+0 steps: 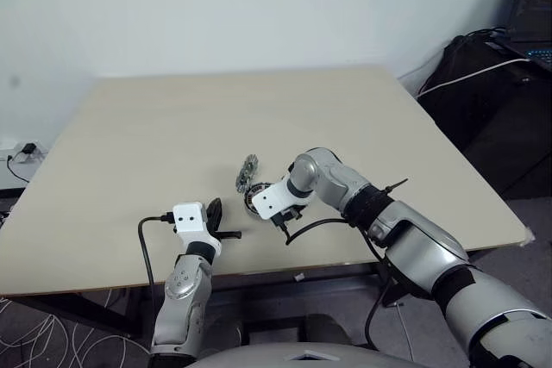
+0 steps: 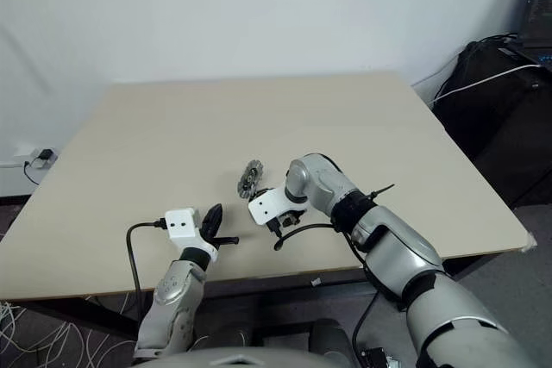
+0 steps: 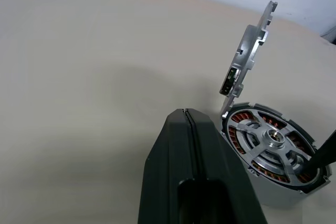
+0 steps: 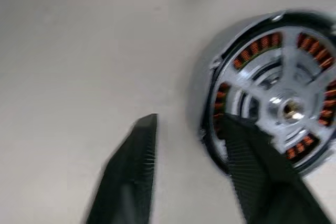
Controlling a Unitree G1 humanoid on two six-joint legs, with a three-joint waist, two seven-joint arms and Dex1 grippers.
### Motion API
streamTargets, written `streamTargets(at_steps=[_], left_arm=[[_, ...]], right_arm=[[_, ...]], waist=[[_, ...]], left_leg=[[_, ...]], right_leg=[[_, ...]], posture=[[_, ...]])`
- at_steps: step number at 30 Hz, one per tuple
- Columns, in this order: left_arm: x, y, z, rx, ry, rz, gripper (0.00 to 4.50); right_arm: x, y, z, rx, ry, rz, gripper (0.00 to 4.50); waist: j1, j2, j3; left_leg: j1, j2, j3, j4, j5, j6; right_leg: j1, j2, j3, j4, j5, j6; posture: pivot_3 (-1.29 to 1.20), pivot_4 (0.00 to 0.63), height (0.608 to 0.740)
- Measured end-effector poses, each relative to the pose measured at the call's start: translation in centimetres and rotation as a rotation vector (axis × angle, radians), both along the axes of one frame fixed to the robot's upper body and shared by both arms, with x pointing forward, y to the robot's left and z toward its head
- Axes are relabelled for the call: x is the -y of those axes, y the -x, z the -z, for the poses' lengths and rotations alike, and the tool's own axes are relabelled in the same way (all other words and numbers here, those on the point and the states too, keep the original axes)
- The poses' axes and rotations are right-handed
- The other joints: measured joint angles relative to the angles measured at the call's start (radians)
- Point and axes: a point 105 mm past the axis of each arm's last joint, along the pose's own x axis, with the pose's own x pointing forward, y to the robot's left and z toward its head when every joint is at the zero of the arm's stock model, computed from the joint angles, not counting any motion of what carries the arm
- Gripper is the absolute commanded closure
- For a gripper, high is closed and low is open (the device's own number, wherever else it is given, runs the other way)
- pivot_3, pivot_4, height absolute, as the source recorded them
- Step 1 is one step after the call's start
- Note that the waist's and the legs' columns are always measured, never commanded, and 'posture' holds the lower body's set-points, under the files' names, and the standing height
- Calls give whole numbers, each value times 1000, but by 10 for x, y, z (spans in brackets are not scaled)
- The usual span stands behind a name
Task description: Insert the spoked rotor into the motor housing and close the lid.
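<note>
On the beige table, the motor housing sits near the front edge with the spoked rotor seated inside it, over the copper windings. The lid stands on edge, leaning at the housing's rim. The right gripper is parted, one finger over the housing's rim and one outside, gripping nothing; the left gripper is closed and empty beside it.
</note>
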Motion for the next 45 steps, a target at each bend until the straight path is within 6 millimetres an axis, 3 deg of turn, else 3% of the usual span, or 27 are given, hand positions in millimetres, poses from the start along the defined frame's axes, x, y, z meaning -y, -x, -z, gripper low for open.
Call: streamTargets(at_steps=[4, 5, 20, 25, 31, 36, 45], left_arm=[[0, 0, 0, 0, 0, -1, 4500], [0, 0, 0, 0, 0, 0, 4500], [2, 0, 0, 4, 5, 15, 4500], [2, 0, 0, 2, 5, 15, 4500], [3, -1, 0, 1, 11, 20, 4500], [6, -2, 2, -4, 26, 36, 4500], [9, -4, 2, -5, 29, 55, 4500]], right_arm=[[-2, -2, -2, 11, -13, -3, 4372], [1, -3, -1, 9, -7, 3, 4492], [3, -1, 0, -23, -71, 71, 4499], [3, 5, -4, -90, -207, 218, 4499], [5, 29, -32, -247, -380, 406, 4499], [11, 46, -42, -363, -446, 616, 4499], [7, 43, -60, -402, -584, 1019, 4499]], waist=[[3, 0, 0], [3, 0, 0], [3, 0, 0], [5, 0, 0], [10, 0, 0], [17, 0, 1], [19, 0, 1]], left_leg=[[0, 0, 0, 0, 0, 0], [0, 0, 0, 0, 0, 0], [0, 0, -1, 0, 1, 0], [-2, 0, -1, -1, 1, 0], [-4, 0, -1, -1, 0, 1], [-4, 0, -1, -1, 0, 1], [-4, 0, -1, -1, -1, 0]], right_leg=[[0, 0, 0, 0, 0, 0], [0, 0, 0, -1, 0, 0], [0, 0, 0, 0, 0, 0], [-2, 0, 0, -1, 0, 0], [-3, -1, 0, -2, 0, 0], [-3, -1, -1, -1, 0, 0], [-3, -2, -1, -1, 0, 0]], posture=[[0, 0, 740], [0, 0, 740], [0, 0, 740], [0, 0, 740], [0, 0, 740], [0, 0, 740], [0, 0, 740]])
